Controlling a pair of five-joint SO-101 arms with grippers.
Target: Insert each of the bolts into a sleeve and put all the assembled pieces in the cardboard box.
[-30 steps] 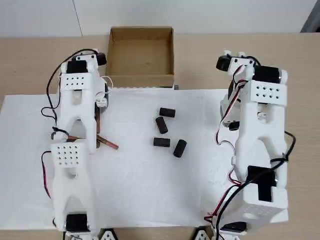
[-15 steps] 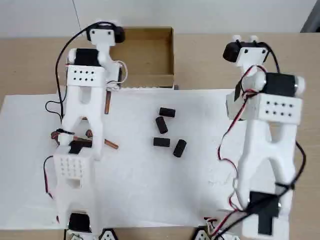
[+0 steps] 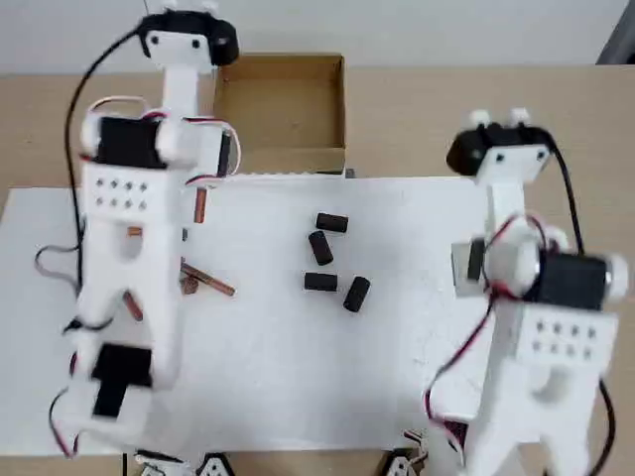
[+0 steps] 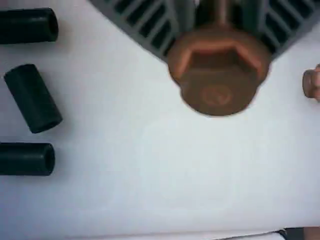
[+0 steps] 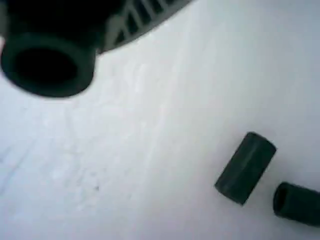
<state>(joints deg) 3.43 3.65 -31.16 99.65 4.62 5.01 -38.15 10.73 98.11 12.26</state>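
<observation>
Left wrist view shows you the left gripper (image 4: 216,12) clamped on a copper bolt (image 4: 217,75); your right gripper (image 5: 55,22) grips a black sleeve (image 5: 47,65); four loose sleeves (image 3: 320,282) lie on white paper (image 3: 298,377).

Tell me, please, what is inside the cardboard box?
Only bare brown floor shows inside the box. The left arm covers its far left corner, so that spot cannot be seen.
</observation>
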